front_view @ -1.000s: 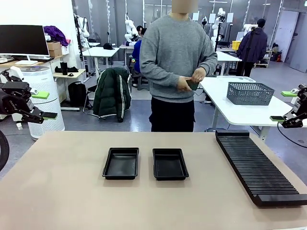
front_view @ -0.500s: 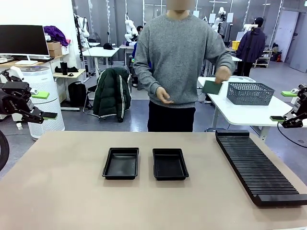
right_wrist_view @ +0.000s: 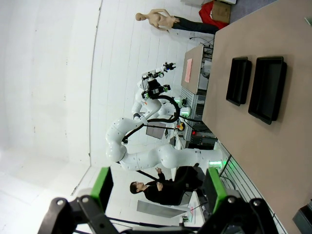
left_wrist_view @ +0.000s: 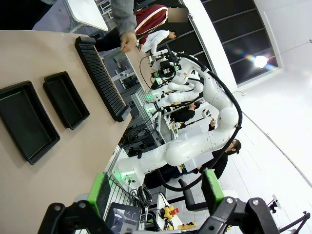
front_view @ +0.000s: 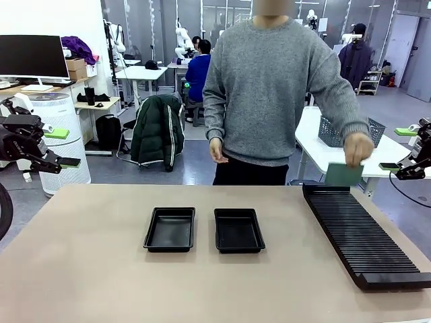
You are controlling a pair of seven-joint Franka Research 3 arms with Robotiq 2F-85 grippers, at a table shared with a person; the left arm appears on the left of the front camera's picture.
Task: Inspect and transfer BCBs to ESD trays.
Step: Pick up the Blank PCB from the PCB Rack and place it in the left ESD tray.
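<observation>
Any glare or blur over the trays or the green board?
Front view: even light, the two shallow black plastic trays sharp, the thin green circuit board in the person's hand slightly soft. Left wrist view: rolled, rainbow flare beside a bright lamp. Right wrist view: pale wall washed out.

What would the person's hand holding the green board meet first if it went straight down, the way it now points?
Probably the far end of the black slotted rack, and the board would touch before the hand; depth is unclear.

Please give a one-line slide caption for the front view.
A person holds a PCB at the far end of the black rack; two ESD trays lie mid-table.
</observation>
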